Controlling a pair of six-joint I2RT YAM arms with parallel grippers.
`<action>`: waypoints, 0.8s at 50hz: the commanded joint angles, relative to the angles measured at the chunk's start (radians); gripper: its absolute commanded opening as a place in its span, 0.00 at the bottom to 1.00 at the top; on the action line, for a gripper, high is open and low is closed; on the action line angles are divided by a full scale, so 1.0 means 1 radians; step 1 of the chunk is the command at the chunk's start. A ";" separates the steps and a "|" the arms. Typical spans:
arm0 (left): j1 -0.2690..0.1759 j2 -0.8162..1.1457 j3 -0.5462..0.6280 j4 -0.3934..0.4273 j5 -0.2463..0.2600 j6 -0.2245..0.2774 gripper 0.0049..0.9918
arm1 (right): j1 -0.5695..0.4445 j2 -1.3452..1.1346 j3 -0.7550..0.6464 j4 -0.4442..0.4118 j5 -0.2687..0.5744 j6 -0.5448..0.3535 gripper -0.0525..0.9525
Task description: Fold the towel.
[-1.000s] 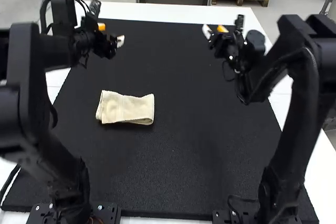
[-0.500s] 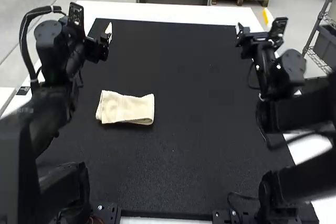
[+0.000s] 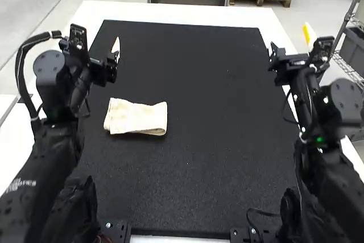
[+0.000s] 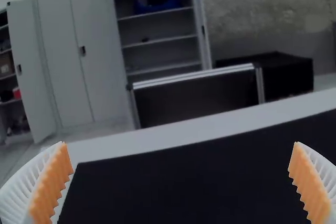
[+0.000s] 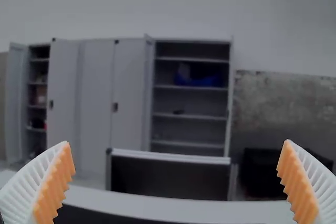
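Note:
In the high view my left gripper point(image 3: 116, 49) is raised at the mat's left edge, beyond the towel and apart from it. My right gripper point(image 3: 307, 37) is up over the far right edge, well away from the cloth. The cream towel point(image 3: 135, 118) lies folded into a small flat rectangle on the left half of the mat, its layered edges at the right end. In the left wrist view the left gripper point(image 4: 180, 182) has its ribbed fingers wide apart, with nothing between them. The right gripper point(image 5: 176, 182) stands equally wide in the right wrist view, holding nothing.
A black mat point(image 3: 216, 140) covers most of the white table point(image 3: 170, 13). Both arms stand along the mat's sides, their bases at the near edge, with cables looping beside them. Bare mat surrounds the towel and stretches between the arms.
Both arms have drawn back and outward, the right one farther toward the right edge and the left one toward the left. The towel lies as before.

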 commanded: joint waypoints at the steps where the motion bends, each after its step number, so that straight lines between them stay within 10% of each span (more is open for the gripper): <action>1: 0.006 -0.063 -0.025 -0.002 -0.007 -0.022 0.97 | -0.024 -0.114 -0.029 -0.037 -0.036 -0.026 0.94; 29: 0.008 -0.571 -0.200 -0.160 0.000 -0.157 0.96 | -0.208 -0.450 -0.149 -0.185 -0.109 0.149 0.94; 40: 0.010 -0.569 -0.200 -0.326 -0.004 -0.053 0.97 | -0.226 -0.450 -0.150 -0.357 -0.109 0.115 0.95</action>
